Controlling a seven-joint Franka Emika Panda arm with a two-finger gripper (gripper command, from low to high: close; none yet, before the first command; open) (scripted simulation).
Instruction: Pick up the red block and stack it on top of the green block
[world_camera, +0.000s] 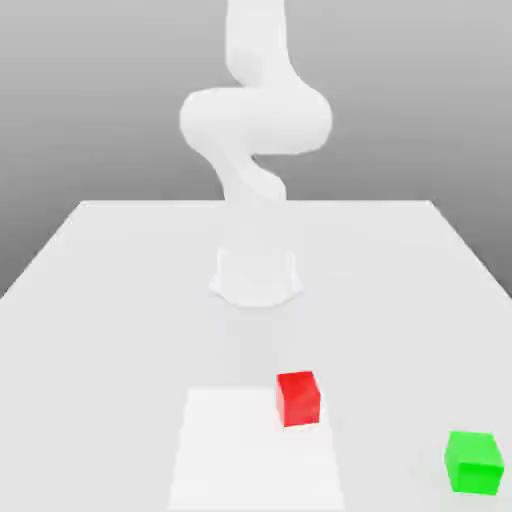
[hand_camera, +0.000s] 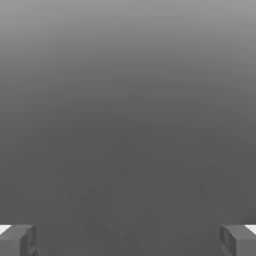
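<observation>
The red block (world_camera: 298, 398) rests on the white table (world_camera: 110, 300), near the front and a little to the exterior view's right of centre. The green block (world_camera: 473, 461) lies on the table further to the exterior view's right and closer to the front edge, well apart from the red one. In the hand view my gripper (hand_camera: 128, 241) is open: its two grey fingertips (hand_camera: 18, 240) stand far apart with nothing between them, against plain grey. Neither block lies between them.
The white arm (world_camera: 255, 120) rises from its round base (world_camera: 256, 276) at the table's middle and bends overhead. A paler rectangular patch (world_camera: 240, 450) lies at the table's front, with the red block at its far right corner.
</observation>
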